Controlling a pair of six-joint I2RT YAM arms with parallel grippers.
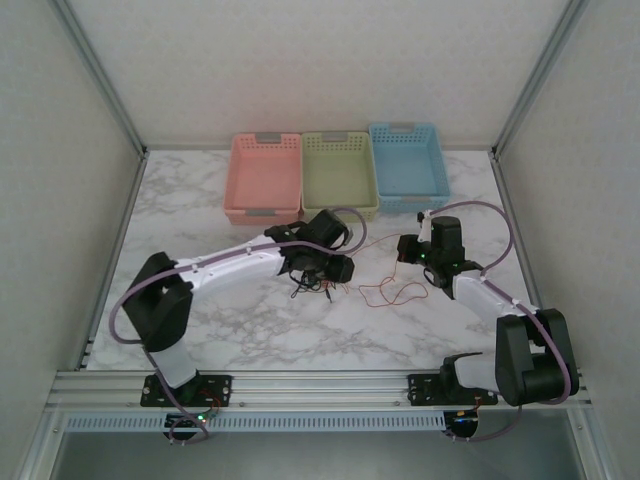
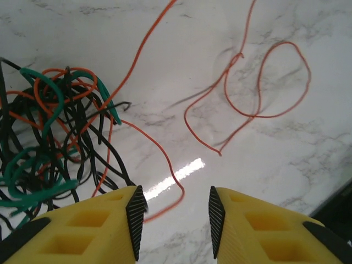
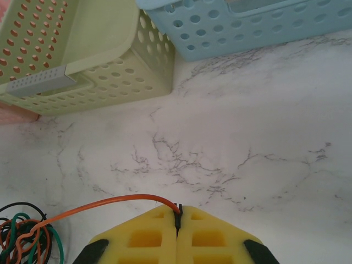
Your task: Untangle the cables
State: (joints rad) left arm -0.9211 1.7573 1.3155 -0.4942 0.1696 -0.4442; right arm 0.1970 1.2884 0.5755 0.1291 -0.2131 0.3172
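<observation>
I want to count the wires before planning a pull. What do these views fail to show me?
1. Top view: the tangle is too small to separate strands.
2. Left wrist view: the tangle runs past the left edge and under a finger of the left pincer.
3. Right wrist view: the orange cable ends inside the shut right pincer; the bottom-left corner cuts off the tangle.

Surface (image 2: 297,165): marble-patterned, smooth and glossy, carrying one bright reflected streak. Cables (image 2: 49,137): thin, with a smooth plastic-looking sheath and a slight sheen. Left end effector (image 2: 174,220) and right end effector (image 3: 177,220): matt yellow moulded plastic; ribbed black pads (image 2: 136,220) on the left one. Pink basket (image 1: 264,178), green basket (image 3: 82,60), blue basket (image 3: 247,27): perforated matt plastic. Frame rail (image 1: 320,385): bare dull metal.
</observation>
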